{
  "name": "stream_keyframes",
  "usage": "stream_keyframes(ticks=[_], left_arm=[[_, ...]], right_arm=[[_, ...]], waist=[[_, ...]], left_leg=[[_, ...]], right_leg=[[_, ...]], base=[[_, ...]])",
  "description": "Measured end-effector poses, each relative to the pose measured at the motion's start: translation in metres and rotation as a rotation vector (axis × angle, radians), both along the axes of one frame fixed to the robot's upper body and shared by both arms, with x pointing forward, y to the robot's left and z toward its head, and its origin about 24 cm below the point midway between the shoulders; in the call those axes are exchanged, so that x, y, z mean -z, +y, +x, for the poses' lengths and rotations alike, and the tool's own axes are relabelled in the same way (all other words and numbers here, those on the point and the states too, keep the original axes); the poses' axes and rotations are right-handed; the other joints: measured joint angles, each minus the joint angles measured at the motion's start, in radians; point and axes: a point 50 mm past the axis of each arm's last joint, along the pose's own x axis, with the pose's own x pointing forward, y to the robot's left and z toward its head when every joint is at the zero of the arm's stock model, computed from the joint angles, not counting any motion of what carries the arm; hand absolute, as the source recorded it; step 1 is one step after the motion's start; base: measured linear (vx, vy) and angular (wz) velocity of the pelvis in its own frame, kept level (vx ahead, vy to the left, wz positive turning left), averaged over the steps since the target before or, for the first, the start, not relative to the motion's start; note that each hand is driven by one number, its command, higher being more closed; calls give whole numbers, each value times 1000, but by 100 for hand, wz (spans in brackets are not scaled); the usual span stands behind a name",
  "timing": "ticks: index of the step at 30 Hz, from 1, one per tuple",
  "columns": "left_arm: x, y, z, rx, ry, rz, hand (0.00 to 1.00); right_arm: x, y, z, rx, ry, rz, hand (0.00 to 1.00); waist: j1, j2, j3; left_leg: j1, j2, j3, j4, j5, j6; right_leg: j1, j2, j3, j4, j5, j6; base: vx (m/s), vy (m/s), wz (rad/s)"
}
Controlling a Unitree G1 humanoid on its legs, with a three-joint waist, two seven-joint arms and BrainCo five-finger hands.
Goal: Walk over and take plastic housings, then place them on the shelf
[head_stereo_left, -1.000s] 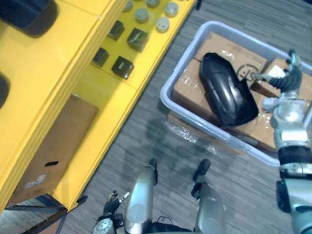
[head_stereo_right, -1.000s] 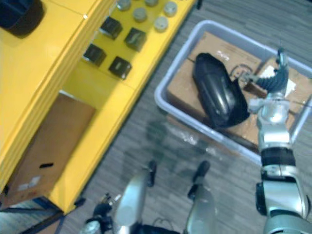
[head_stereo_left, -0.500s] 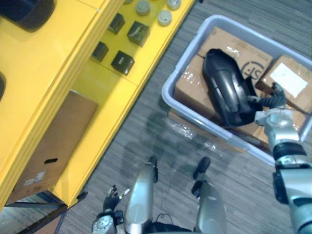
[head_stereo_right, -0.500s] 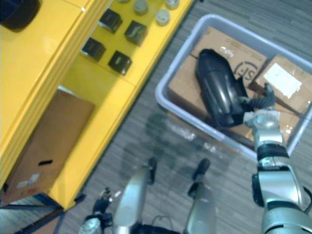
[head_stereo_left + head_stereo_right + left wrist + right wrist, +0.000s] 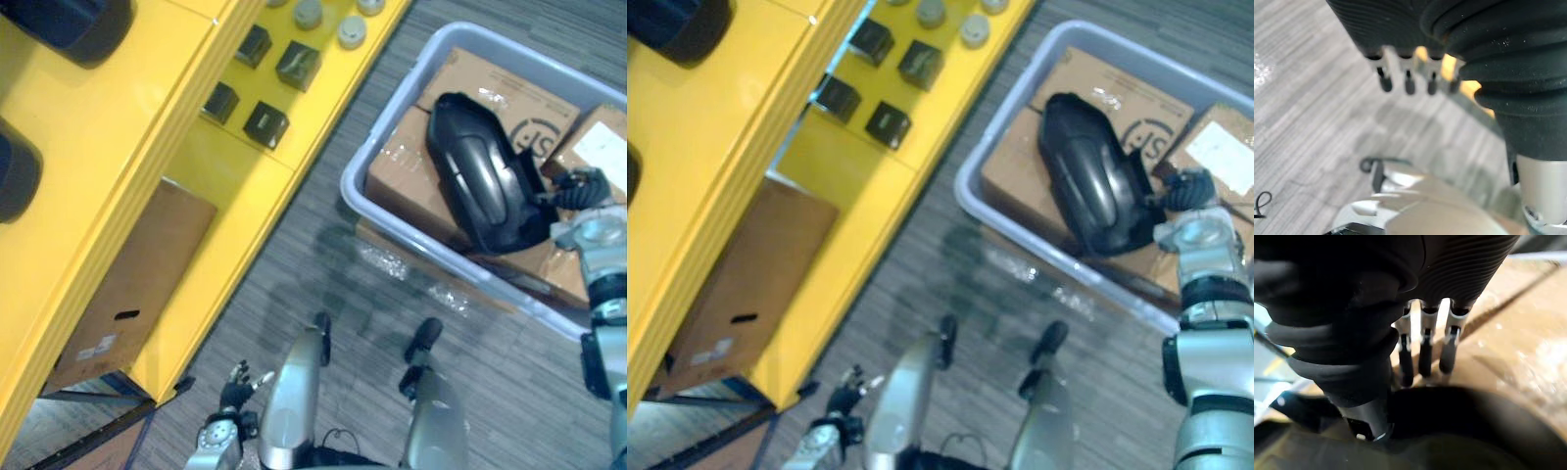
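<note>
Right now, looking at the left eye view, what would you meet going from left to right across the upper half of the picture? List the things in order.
Yellow shelf → small black blocks on its lower level → grey tub, left wall → black plastic housing inside the tub → right hand at the housing's edge.

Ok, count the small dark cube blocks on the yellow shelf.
4, in a two-by-two cluster on the yellow shelf: two farther blocks near the grey caps, two nearer blocks. The upper tier may hide more.
</note>
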Motion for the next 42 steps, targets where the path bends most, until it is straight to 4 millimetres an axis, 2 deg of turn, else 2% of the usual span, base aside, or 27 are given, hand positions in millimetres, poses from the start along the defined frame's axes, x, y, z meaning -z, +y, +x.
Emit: stream_keyframes(ticks=[4,7,9,12,14,18,19,20,21,22,25,27,29,33,35,38,42], left_arm=[[-8,-4,9,85,-62,-5,0],[-26,-17,28,173,-161,-52,0],[-49,-56,47,278,-274,-201,0],[-80,-103,57,394,-383,-415,0],[-94,-114,59,443,-434,-473,0],[-113,-119,70,443,-495,-550,0],[-129,-122,79,449,-550,-584,0],[-132,-123,80,454,-561,-586,0],[-149,-127,88,475,-616,-591,0],[-156,-127,91,478,-635,-592,0],[-175,-124,107,437,-694,-564,0],[-187,-121,117,422,-729,-496,0],[-193,-119,123,412,-741,-448,0],[-207,-116,134,383,-766,-396,0],[-214,-114,140,360,-780,-381,0],[-228,-110,150,332,-814,-344,0],[-233,-103,173,287,-817,-142,0]], right_arm=[[1,1,1,72,11,-83,100],[3,1,0,122,9,-133,100],[7,-1,-3,171,11,-145,100],[11,6,-1,189,-26,-161,100],[9,10,1,182,-60,-192,100],[1,15,4,165,-133,-254,100],[-12,25,9,126,-211,-283,100],[-14,27,9,119,-222,-289,100],[-22,36,12,79,-273,-319,100],[-24,39,13,62,-285,-327,100],[-22,64,21,-20,-314,-331,100],[-21,83,25,-95,-333,-363,100],[-22,92,26,-128,-348,-382,100],[-31,103,25,-165,-411,-423,100],[-34,108,25,-195,-432,-450,100],[-35,115,24,-237,-456,-481,100],[-47,132,20,-297,-573,-520,100]], waist=[[7,2,-1],[5,2,-1],[0,2,-1],[-12,2,-1],[-23,2,-1],[-32,1,-1],[-49,1,-1],[-51,1,-1],[-57,-3,0],[-58,-7,1],[-72,-44,-1],[-84,-92,-3],[-96,-114,-2],[-133,-123,-4],[-134,-127,-6],[-141,-155,-9],[-168,-198,-11]], left_leg=[[5,0,-4,-6,4,-4],[0,-1,-6,0,5,-3],[-12,-7,-9,9,6,0],[-19,-7,-12,18,5,0],[-30,-4,-13,26,4,0],[-44,12,-10,43,-1,-4],[-44,13,-8,44,-1,-4],[-44,14,-7,44,-1,-4],[-41,17,-1,45,-2,-2],[-39,20,3,45,-3,-3],[-26,37,22,44,-7,-6],[-22,55,44,42,-10,-10],[-13,62,60,39,-10,-11],[5,65,81,33,-10,-11],[12,72,95,29,-10,-11],[23,80,113,16,-9,-15],[29,92,129,8,-7,-21]], right_leg=[[1,1,-3,8,-5,-7],[1,-1,-5,8,-6,-8],[0,-6,-9,5,-7,-10],[-1,-6,-11,4,-5,-10],[-8,-2,-14,4,-3,-7],[-18,13,-5,6,6,-6],[-18,14,-1,6,8,-7],[-18,14,0,6,8,-7],[-18,16,6,6,10,-8],[-19,18,10,6,12,-10],[-22,33,33,1,17,-16],[-32,47,55,-6,21,-24],[-33,51,64,-11,26,-28],[-32,53,88,-14,37,-29],[-32,59,100,-22,43,-31],[-32,70,114,-42,52,-36],[-32,84,135,-65,66,-40]], base=[[-17,19,1],[-47,54,3],[-49,75,7],[-34,81,3],[-15,49,0],[-8,38,-7],[-11,32,-2],[-32,50,-7],[-32,32,-10],[-53,40,-22],[-51,4,-24],[-53,-17,-30],[-52,-11,-29],[-41,16,-15],[-45,1,-21],[-53,-25,-19],[-37,-20,-14]])
